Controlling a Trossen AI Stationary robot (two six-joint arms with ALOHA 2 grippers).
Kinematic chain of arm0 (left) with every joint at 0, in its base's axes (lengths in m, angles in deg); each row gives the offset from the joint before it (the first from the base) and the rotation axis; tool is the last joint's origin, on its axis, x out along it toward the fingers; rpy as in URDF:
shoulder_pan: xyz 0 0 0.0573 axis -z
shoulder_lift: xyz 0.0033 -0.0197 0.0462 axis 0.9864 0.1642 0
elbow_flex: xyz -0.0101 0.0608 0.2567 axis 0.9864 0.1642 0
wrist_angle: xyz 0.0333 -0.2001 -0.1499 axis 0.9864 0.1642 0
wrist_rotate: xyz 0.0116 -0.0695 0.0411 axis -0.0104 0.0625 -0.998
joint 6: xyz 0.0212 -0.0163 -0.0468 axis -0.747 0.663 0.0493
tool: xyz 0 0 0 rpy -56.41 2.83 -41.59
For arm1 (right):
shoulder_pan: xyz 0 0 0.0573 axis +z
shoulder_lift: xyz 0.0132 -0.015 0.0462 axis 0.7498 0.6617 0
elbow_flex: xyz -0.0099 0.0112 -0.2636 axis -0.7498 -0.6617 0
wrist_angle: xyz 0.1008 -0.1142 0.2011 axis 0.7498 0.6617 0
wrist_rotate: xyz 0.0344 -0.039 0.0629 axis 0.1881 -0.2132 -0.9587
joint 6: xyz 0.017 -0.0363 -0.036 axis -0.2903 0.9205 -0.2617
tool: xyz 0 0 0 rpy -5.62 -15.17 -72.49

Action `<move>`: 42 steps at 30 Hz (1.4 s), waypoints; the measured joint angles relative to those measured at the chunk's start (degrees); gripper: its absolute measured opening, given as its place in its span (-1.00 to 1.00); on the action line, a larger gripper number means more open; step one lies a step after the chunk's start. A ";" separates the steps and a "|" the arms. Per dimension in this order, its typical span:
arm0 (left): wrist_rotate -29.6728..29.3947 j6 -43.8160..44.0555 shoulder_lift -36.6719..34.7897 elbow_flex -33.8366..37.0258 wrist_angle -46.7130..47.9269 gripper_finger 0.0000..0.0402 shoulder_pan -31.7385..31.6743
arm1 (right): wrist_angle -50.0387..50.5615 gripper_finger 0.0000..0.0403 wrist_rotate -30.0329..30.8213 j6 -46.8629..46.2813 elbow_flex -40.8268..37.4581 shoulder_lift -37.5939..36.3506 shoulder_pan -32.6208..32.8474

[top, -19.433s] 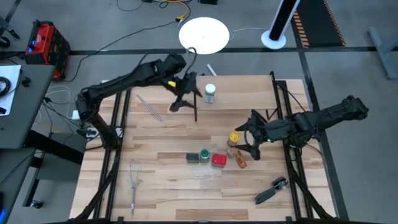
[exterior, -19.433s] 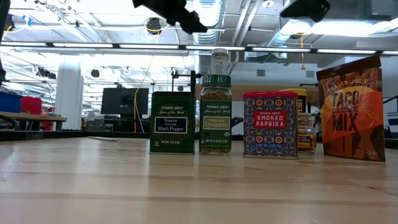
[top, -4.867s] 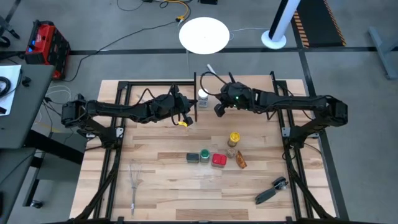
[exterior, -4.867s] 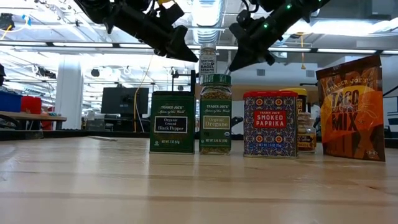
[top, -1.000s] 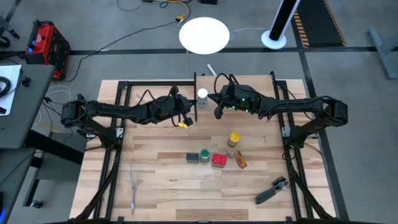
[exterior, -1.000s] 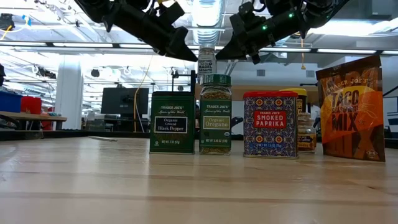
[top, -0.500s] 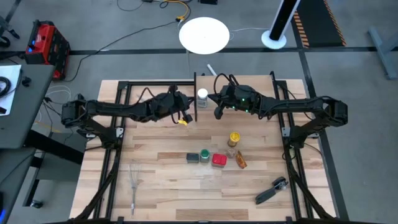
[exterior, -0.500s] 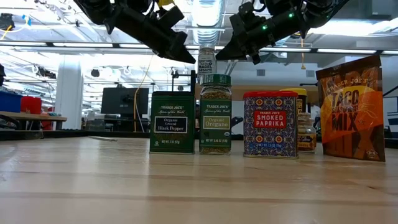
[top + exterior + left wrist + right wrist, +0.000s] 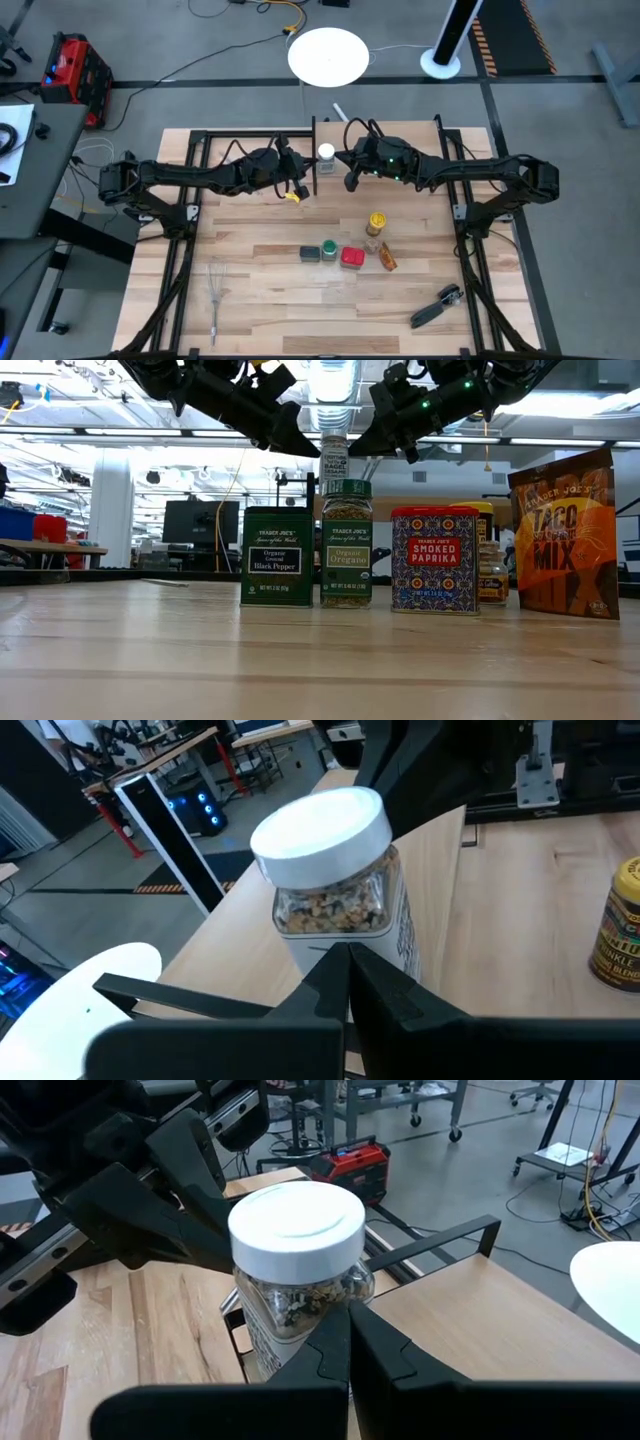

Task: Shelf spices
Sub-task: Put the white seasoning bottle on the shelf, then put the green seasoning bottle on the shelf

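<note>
- High view: the left claw and right claw, both shut and empty, flank the white-capped jar, which stands between them on the shelf. The other spices stand nearer the desk's middle.
- Low view: the black tin reads "Organic Ground Black Pepper", the green-capped jar "Organic Oregano", the red tin "Smoked Paprika", the pouch "Taco Mix".
- Wrist views: just ahead of each shut claw, the jar looks rigid, light and smooth; I'd grip its flat sides below the cap.
</note>
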State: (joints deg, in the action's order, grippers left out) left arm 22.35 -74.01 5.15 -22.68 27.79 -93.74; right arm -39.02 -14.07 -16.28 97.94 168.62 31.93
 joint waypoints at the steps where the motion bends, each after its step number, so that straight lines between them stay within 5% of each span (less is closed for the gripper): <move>1: -0.02 0.02 0.00 0.00 0.02 -1.00 0.00 | 0.02 -0.99 0.00 0.00 0.00 0.00 0.01; 17: -0.51 1.59 0.00 0.00 1.38 -1.00 0.11 | 0.11 -0.99 0.04 -0.02 0.00 -0.02 0.50; 33: -10.53 -0.73 -0.70 0.02 3.64 -1.00 3.09 | 3.44 -0.99 2.71 -1.20 -0.02 -0.27 0.57; 42: -7.98 -4.42 -6.79 0.02 12.03 -1.00 8.26 | 11.28 -0.99 4.63 -2.01 -0.04 -3.81 2.94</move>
State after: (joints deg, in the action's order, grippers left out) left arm 14.37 -78.42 -1.64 -22.65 39.82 -85.48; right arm -27.74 -9.43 -18.29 97.89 164.81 34.87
